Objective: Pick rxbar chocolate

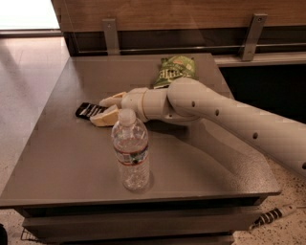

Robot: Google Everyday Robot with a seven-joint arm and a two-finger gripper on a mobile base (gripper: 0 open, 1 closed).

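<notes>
Claw (97, 113) closed on one end of the rxbar chocolate (86, 110)

Camera view: the claw sits low over the grey desk (62, 162), reaching toward the desk's left side on the end of a long white arm (224, 115) that comes in from the right edge of the picture. Its two pale fingers (113, 100) stand apart, one on the far side and one on the near side. The black rxbar chocolate lies flat on the desk right at the fingertips, its nearer end reaching in between them and the rest sticking out past the tips. The fingers are closed on the wrapper.

Just in front of the claw, toward the camera, a clear water bottle (130, 155) stands upright with its cap on, and its top overlaps the claw's wrist in this view. Behind the claw, on the far side of the arm, a green chip bag (175, 70) lies near the desk's back edge, well apart from the bar. Beyond the desk runs a wooden panel (181, 12) with two metal brackets (110, 36). A striped cable (271, 216) lies on the speckled floor at lower right.
</notes>
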